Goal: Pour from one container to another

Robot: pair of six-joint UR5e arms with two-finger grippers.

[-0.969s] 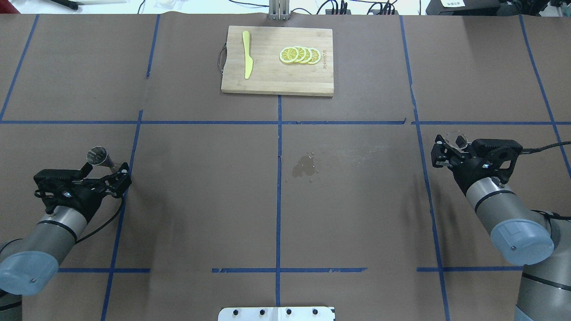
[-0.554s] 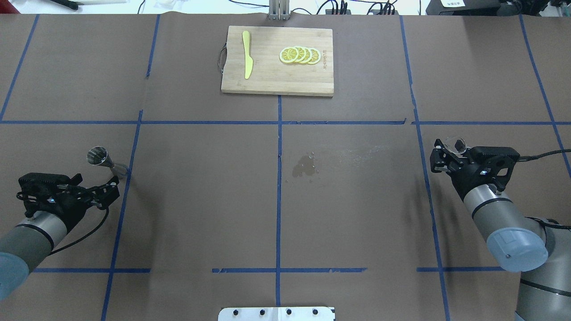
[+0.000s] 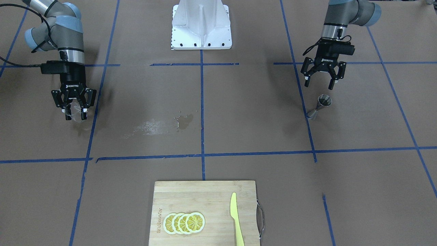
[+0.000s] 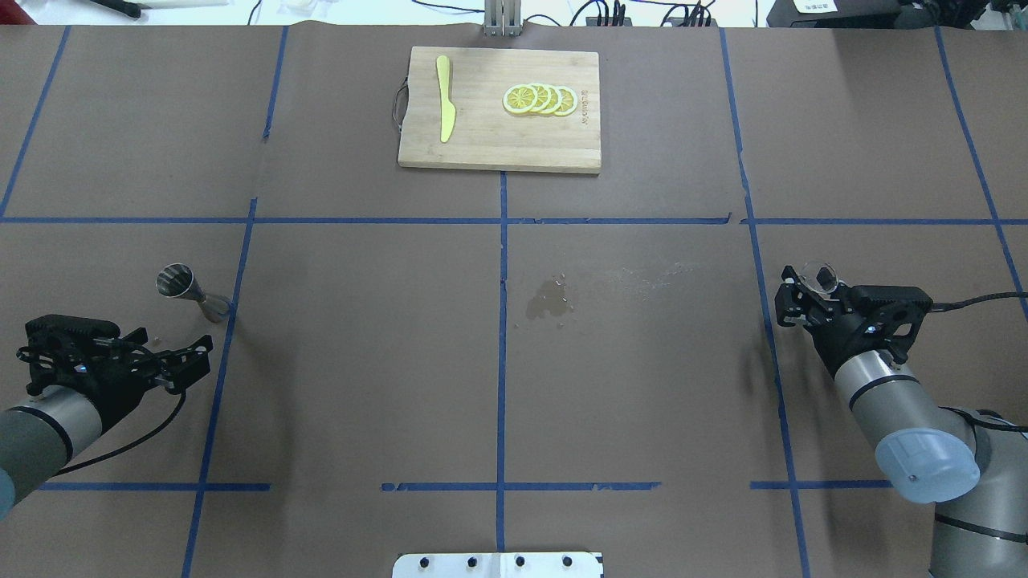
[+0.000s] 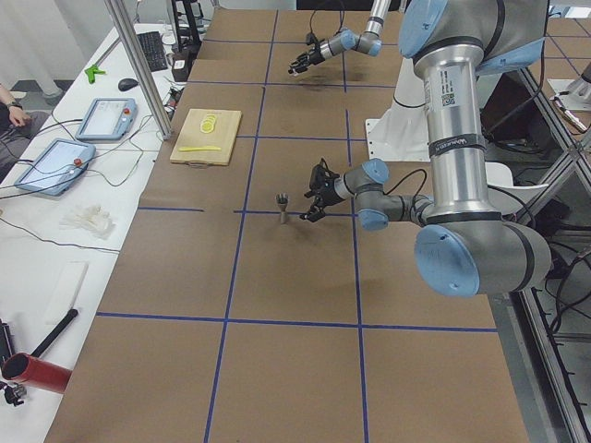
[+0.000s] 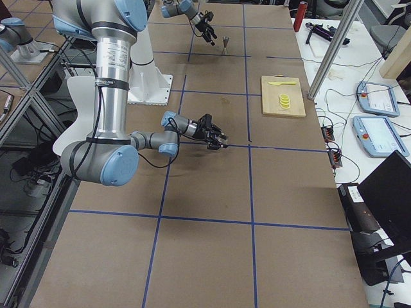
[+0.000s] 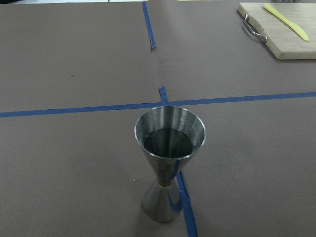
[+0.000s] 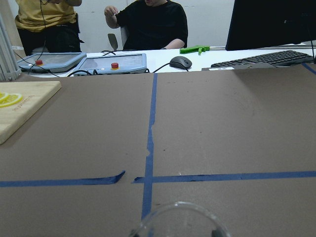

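Observation:
The steel jigger (image 4: 191, 291) stands upright on the paper at the left, by a blue tape line, and shows close up in the left wrist view (image 7: 169, 163). My left gripper (image 4: 191, 361) is open and empty, a short way back from it (image 3: 319, 85). My right gripper (image 3: 74, 115) is shut on the clear glass measuring cup (image 3: 75, 110) at the table's right side, low over the paper. In the overhead view the cup (image 4: 821, 274) shows just above that gripper (image 4: 799, 295). Only the cup's rim (image 8: 180, 219) shows in the right wrist view.
A wet spill (image 4: 548, 301) lies near the table's middle. At the far edge, a wooden cutting board (image 4: 498, 144) carries lemon slices (image 4: 540, 99) and a yellow knife (image 4: 444, 108). The robot's white base plate (image 3: 201, 24) is at the near edge. Operators sit beyond the table.
My left gripper has pulled back from the jigger toward the robot, leaving it standing. My right gripper has come down slightly with the glass cup.

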